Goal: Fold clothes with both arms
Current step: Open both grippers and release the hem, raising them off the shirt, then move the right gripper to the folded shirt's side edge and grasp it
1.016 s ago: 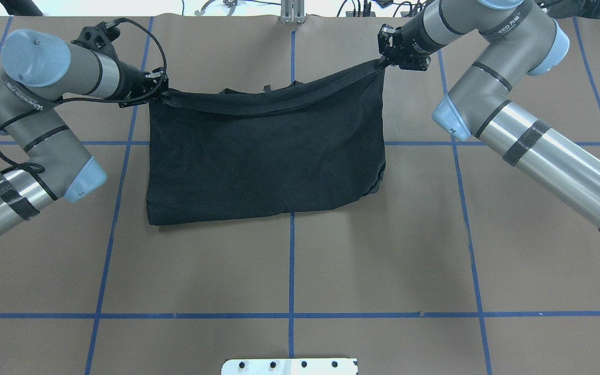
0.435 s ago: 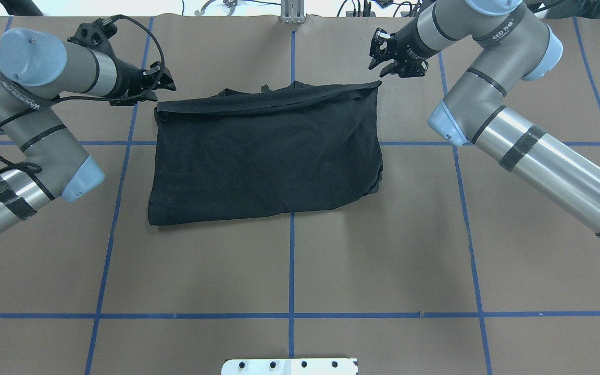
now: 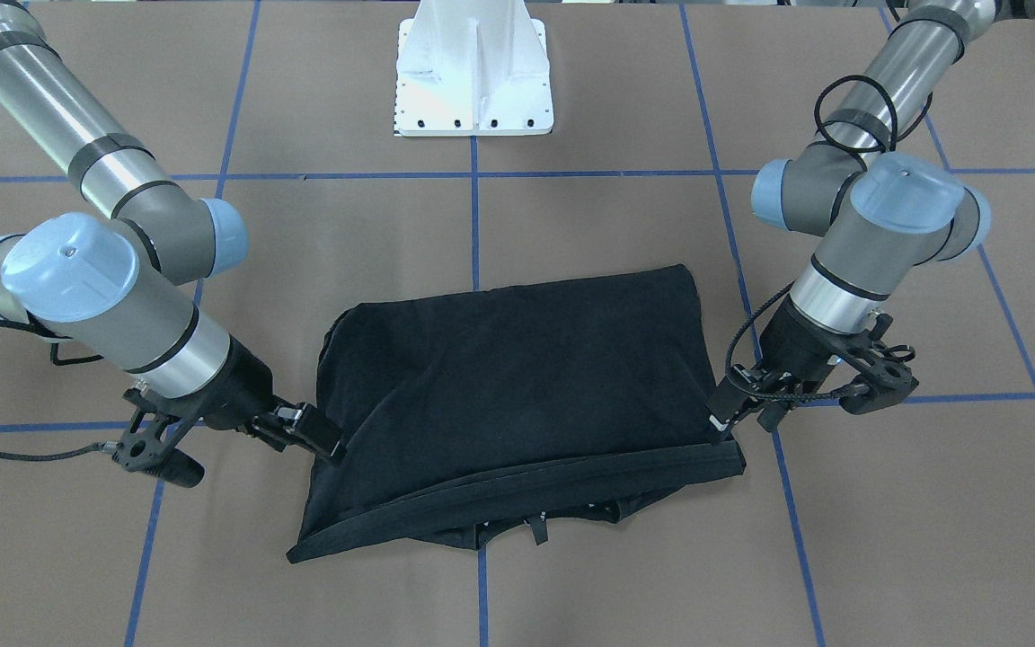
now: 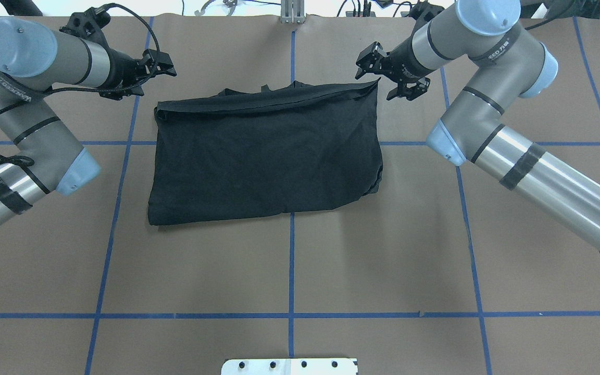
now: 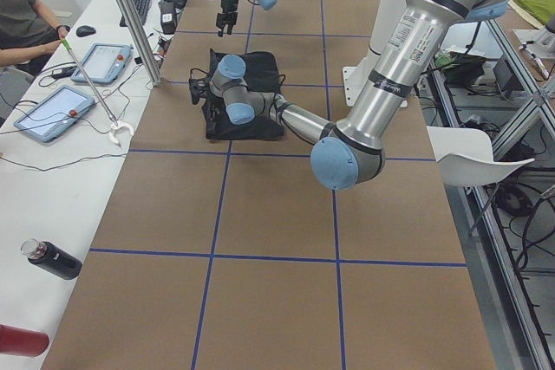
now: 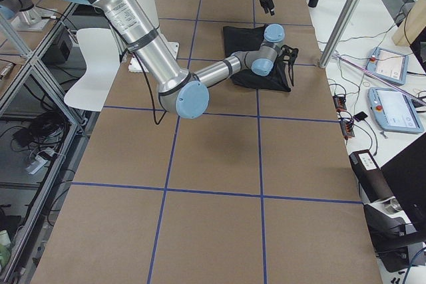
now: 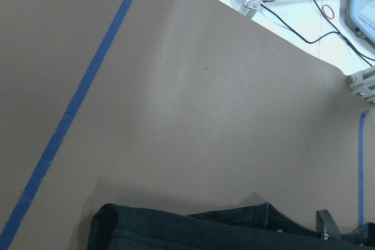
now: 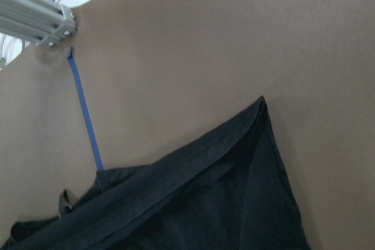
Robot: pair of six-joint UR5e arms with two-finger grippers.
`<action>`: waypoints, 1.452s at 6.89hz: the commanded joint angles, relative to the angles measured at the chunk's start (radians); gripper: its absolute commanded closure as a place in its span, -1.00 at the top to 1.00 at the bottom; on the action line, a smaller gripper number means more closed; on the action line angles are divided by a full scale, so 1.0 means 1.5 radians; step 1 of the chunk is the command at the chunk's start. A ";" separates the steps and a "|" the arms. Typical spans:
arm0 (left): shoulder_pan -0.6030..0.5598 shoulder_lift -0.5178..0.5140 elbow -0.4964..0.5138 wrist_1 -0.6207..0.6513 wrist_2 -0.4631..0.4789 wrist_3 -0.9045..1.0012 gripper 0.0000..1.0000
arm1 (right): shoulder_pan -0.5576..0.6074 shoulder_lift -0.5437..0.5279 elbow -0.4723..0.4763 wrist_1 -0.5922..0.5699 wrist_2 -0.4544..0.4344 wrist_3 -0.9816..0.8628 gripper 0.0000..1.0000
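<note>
Left tool (image 4: pixel 169 63) and right tool (image 4: pixel 375 79) have released the T-shirt (image 4: pixel 269 151).

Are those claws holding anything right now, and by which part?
Nothing is held. The left gripper and right gripper are open, just off the far corners of the black T-shirt lying on the table.

Left arm (image 4: pixel 39 130) and right arm (image 4: pixel 539 172) reach forward with elbows bent outward, left gripper (image 4: pixel 166 63) and right gripper (image 4: pixel 377 74) low, fingers spread apart.
</note>
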 commanded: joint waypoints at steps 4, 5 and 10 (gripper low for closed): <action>-0.001 0.007 -0.058 0.036 0.009 -0.001 1.00 | -0.138 -0.162 0.185 -0.088 -0.057 0.006 1.00; 0.001 0.001 -0.057 0.036 0.016 -0.001 1.00 | -0.149 -0.157 0.182 -0.123 -0.059 0.005 1.00; 0.003 0.002 -0.050 0.037 0.032 0.010 1.00 | -0.158 -0.129 0.164 -0.130 -0.059 0.005 0.97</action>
